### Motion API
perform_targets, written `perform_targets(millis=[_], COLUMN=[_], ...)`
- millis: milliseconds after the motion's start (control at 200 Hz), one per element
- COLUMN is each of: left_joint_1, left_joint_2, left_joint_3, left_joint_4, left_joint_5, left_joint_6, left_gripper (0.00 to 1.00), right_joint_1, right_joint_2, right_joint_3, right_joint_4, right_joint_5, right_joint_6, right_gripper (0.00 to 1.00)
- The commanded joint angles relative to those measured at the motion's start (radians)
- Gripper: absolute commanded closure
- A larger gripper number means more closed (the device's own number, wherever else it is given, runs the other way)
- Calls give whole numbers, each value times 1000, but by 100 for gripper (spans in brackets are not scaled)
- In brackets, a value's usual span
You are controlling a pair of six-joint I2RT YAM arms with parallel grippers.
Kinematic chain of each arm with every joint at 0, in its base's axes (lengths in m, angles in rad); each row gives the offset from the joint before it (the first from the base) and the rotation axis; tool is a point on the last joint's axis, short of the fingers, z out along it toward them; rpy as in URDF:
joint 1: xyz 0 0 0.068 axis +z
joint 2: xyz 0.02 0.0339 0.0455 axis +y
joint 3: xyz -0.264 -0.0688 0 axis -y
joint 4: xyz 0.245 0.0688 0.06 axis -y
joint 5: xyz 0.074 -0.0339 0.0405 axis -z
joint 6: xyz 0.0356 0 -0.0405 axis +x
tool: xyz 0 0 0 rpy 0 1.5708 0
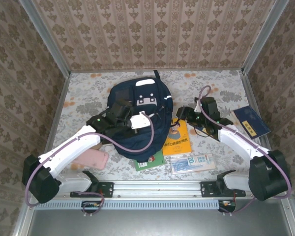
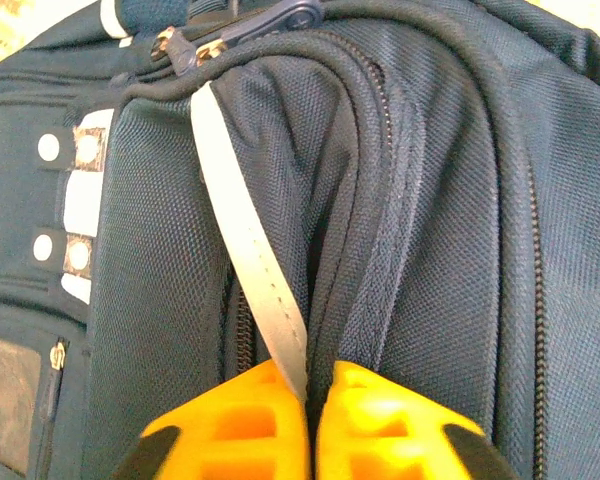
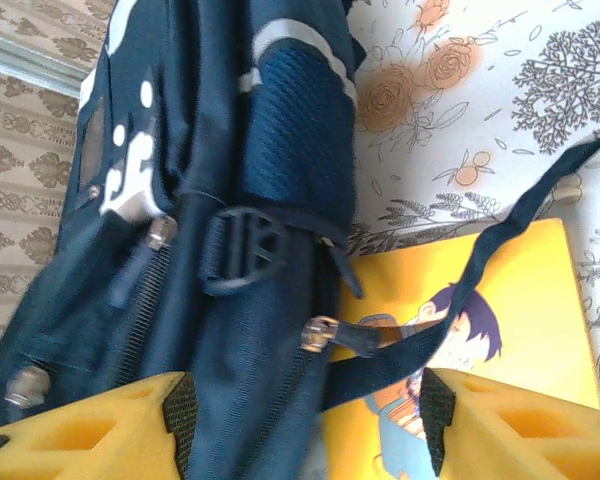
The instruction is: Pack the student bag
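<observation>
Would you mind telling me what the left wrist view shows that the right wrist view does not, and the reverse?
Left wrist view: the left gripper, its yellow fingers nearly together on a white strip of the student bag, with white snap studs off to one side. Right wrist view: the right gripper with its fingers wide apart, a dark strap trailing over a yellow book with a cartoon figure, and the floral tablecloth. Both share the navy student bag and its zips.

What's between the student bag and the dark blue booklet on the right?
Top view: a yellow book beside the student bag, then the right claw and its arm.
</observation>
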Motion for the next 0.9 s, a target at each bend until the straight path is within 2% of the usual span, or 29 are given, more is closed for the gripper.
perform_targets(millis=[0,85,180,210,255,380,460,560,640,760,895], left_joint_1=[32,34,32,32,32,28,24,-7,-64,-140,-170], left_joint_2=[-55,-54,-45,-40,-32,39,143,349,495,677,835], left_joint_3=[-17,-18,7,24,46,181,302,500,620,798,977], left_joint_4=[82,52,49,36,28,-65,-163,-318,-405,-553,-726], left_joint_5=[-30,-16,-58,-63,-82,-44,-22,6,-67,-262,-321], left_joint_6=[-37,-65,-247,-305,-406,-609,-773,-866,-913,-986,-1042], left_gripper=[74,67,58,58,59,63,55,46,41,40,39], right_joint_1=[5,4,4,5,5,4,4,5,5,5,4], right_joint_2=[-12,47,120,166,185,164,151,153,156,139,93], right_joint_3=[-36,64,186,208,211,153,141,156,169,157,118], right_joint_4=[191,40,-169,-202,-217,-191,-196,-245,-293,-325,-319], right_joint_5=[34,11,-17,-32,-31,35,48,88,120,157,176], right_joint_6=[-82,-110,-105,-105,-90,-18,8,50,72,90,100], right_gripper=[37,37,37,41,45,46,44,43,43,43,43])
